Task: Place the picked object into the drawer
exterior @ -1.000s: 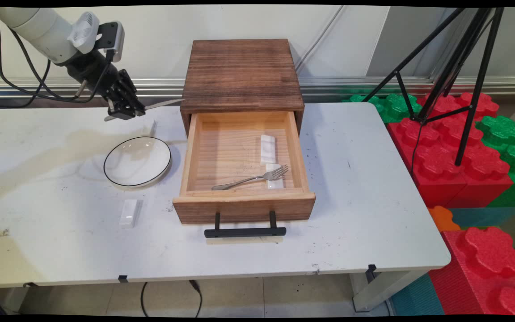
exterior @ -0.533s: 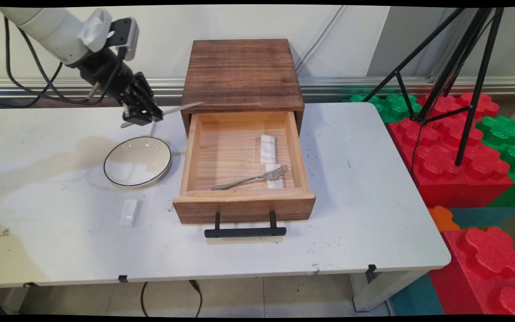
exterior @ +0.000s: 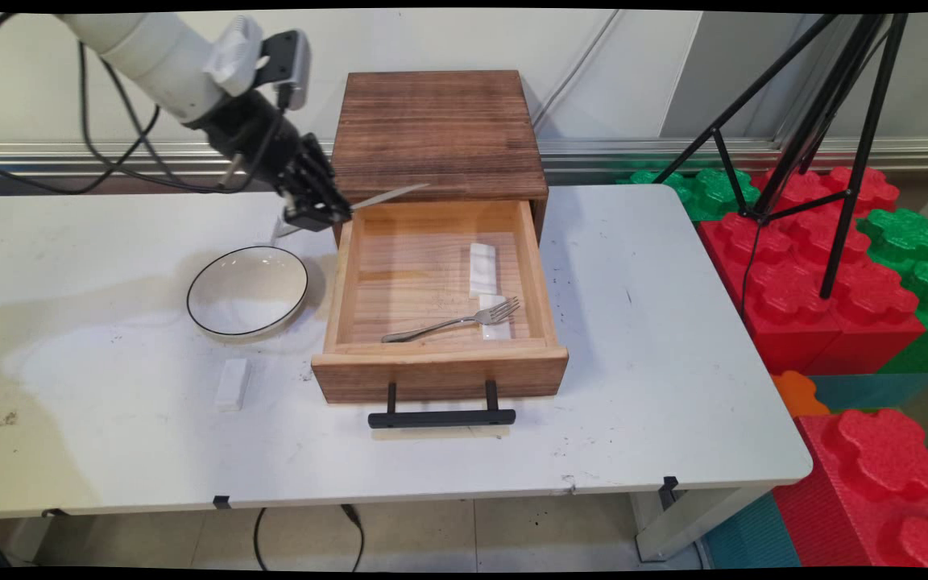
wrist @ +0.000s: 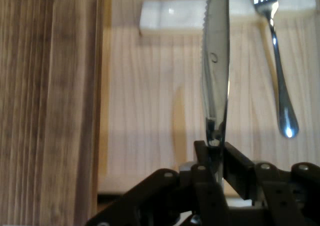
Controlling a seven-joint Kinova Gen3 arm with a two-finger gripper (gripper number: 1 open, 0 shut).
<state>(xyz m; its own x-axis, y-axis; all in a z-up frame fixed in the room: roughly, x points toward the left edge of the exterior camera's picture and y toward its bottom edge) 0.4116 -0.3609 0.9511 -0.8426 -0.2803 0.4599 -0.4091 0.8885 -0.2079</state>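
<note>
On the near part of the white counter, left of centre, lies a small white rectangular block. To its right the black bar handle of the open light-wood drawer juts toward the near edge. Just beyond the block sits a shallow white bowl with a thin dark rim, close beside the drawer's left wall but apart from it.

Inside the drawer, a silver metal fork lies near the front, its tines resting on a white rectangular cutlery rest at the right. A second white rectangular rest lies just beyond that one.

Over the drawer's far left corner hangs the black two-finger hand, clenched on the handle of a silver table knife with a serrated blade. The blade points right, above the drawer's far edge, in the air. In the hand view the knife runs up from the hand over the drawer floor, the fork to one side.

Behind stands the dark brown wooden cabinet that houses the drawer.
</note>
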